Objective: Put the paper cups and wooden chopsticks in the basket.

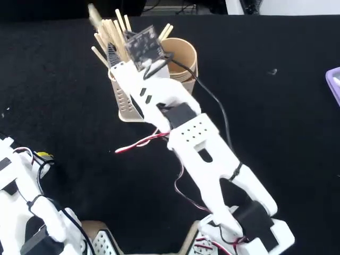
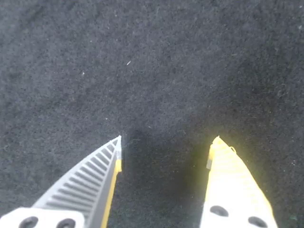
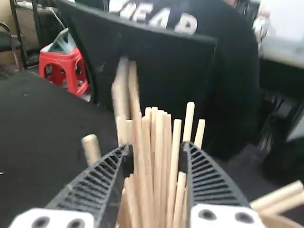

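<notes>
Wooden chopsticks (image 1: 110, 32) are the step in hand. The right gripper (image 3: 156, 147) is opening around the bundle, sticks packed between both ribbed fingers (image 3: 102, 178) and poking well past the tips. A couple splay off to the sides, so the bundle looks uneven. In the high view that arm is stretched to the far side of the black cloth (image 1: 276, 133), with the bundle at its tip. The sticks are standing in the basket.

Paper cups (image 1: 183, 56) are stacked upright just beside the bundle, partly behind the wrist, already in the basket.

The left gripper (image 2: 167, 138) hovers over bare cloth, fingers spread, nothing between them.

Basket: my guess is the tan thing with perforated walls at the far side, under the sticks and cups. There's also a purple object (image 1: 333, 79) at the far right edge, and I can't tell what it is.

Progress: nearly done, the cups and sticks look binned.

Next move, as I judge it:
- Open the fingers and leave the sticks in the basket.
- Draw back from the basket without clipping the cups.
- Let go low, since the loose outer sticks may slip out.
</notes>
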Motion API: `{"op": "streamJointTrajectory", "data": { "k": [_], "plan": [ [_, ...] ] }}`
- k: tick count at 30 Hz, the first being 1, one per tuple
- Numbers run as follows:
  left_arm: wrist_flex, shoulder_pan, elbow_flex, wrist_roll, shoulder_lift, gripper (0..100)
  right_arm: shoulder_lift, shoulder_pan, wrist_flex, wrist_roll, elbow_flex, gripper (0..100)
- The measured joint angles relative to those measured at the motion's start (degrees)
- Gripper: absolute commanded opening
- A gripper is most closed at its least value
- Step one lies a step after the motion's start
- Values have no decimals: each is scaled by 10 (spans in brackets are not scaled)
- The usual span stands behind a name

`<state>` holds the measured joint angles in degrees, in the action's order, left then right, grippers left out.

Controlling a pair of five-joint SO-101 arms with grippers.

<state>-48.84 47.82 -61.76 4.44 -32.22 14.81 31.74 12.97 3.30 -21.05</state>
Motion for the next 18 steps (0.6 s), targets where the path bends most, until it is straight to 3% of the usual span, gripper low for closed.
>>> {"op": "streamJointTrajectory", "data": {
  "k": [8, 10, 13, 16, 18],
  "plan": [
    [0, 0, 0, 0, 0, 285, 149, 0, 230, -38, 105, 176],
    [0, -2, 0, 0, -1, 281, 207, 0, 290, -39, 109, 117],
    [-4, -18, 0, 0, -34, 203, 295, -25, 367, -37, 104, 6],
    [-45, -51, 0, 0, -106, 94, 379, -77, 410, -37, 74, 30],
    [-77, -84, 0, 0, -176, 85, 440, -128, 425, -28, 40, 17]
  ]
}}
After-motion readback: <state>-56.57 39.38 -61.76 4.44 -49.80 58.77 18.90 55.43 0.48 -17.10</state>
